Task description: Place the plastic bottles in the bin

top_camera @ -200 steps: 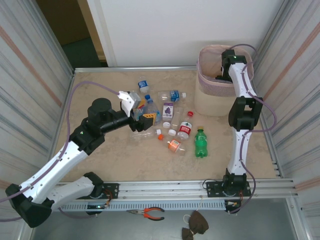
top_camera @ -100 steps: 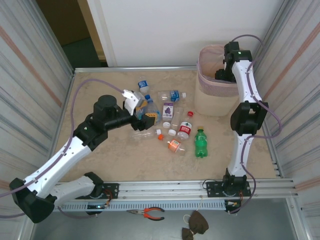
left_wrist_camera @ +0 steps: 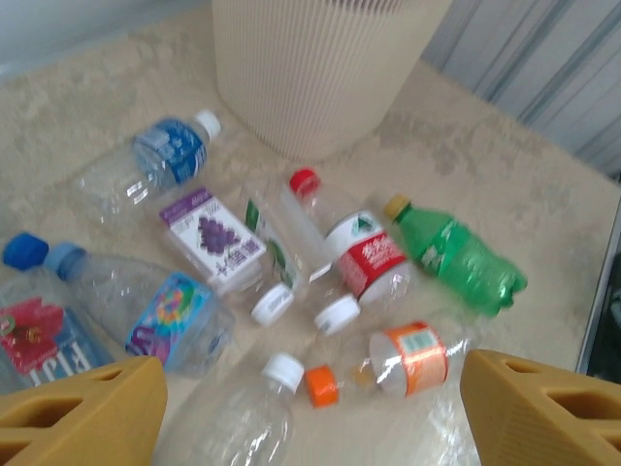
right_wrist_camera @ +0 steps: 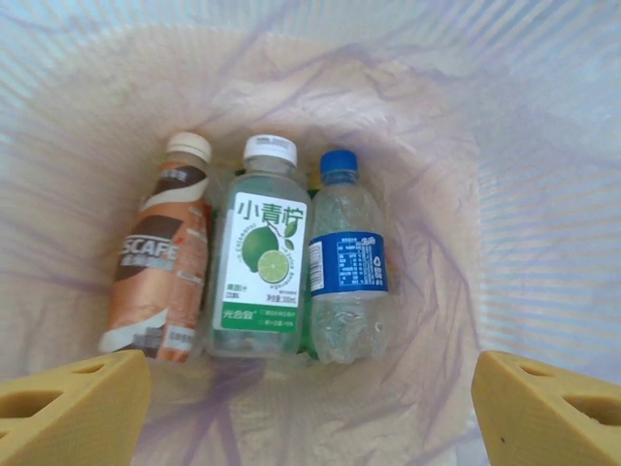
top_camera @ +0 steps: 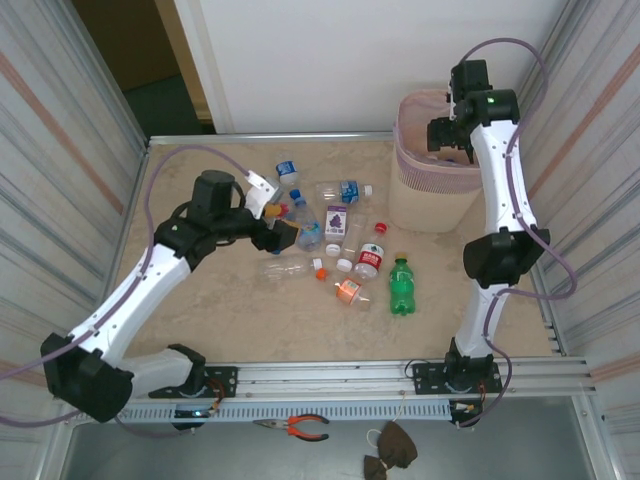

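Note:
Several plastic bottles lie loose mid-table: a green one (top_camera: pixel 401 287) (left_wrist_camera: pixel 466 262), a red-labelled one (top_camera: pixel 369 259) (left_wrist_camera: pixel 364 257), an orange-labelled one (top_camera: pixel 349 290) (left_wrist_camera: pixel 412 359), a purple-labelled one (top_camera: pixel 336 222) (left_wrist_camera: pixel 213 238) and a blue-labelled one (top_camera: pixel 340 190) (left_wrist_camera: pixel 160 160). My left gripper (top_camera: pixel 278 228) (left_wrist_camera: pixel 310 417) hovers open just left of this cluster, holding nothing. The pale pink bin (top_camera: pixel 425 190) (left_wrist_camera: pixel 320 68) (right_wrist_camera: pixel 543 194) stands at the far right. My right gripper (top_camera: pixel 447 140) (right_wrist_camera: pixel 310 408) hangs open above its mouth. Inside lie a brown bottle (right_wrist_camera: pixel 160 272), a lime-labelled bottle (right_wrist_camera: pixel 260 262) and a blue-labelled bottle (right_wrist_camera: pixel 347 272).
Corrugated metal walls (top_camera: pixel 60 200) close in both sides of the table. A metal rail (top_camera: pixel 330 378) runs along the near edge, with pliers (top_camera: pixel 300 428) below it. Bare tabletop lies near the front (top_camera: pixel 270 330) and to the far left.
My right gripper has risen from inside the bin to above its rim and opened wider. My left arm has swung its elbow inward, with the gripper staying over the bottle cluster.

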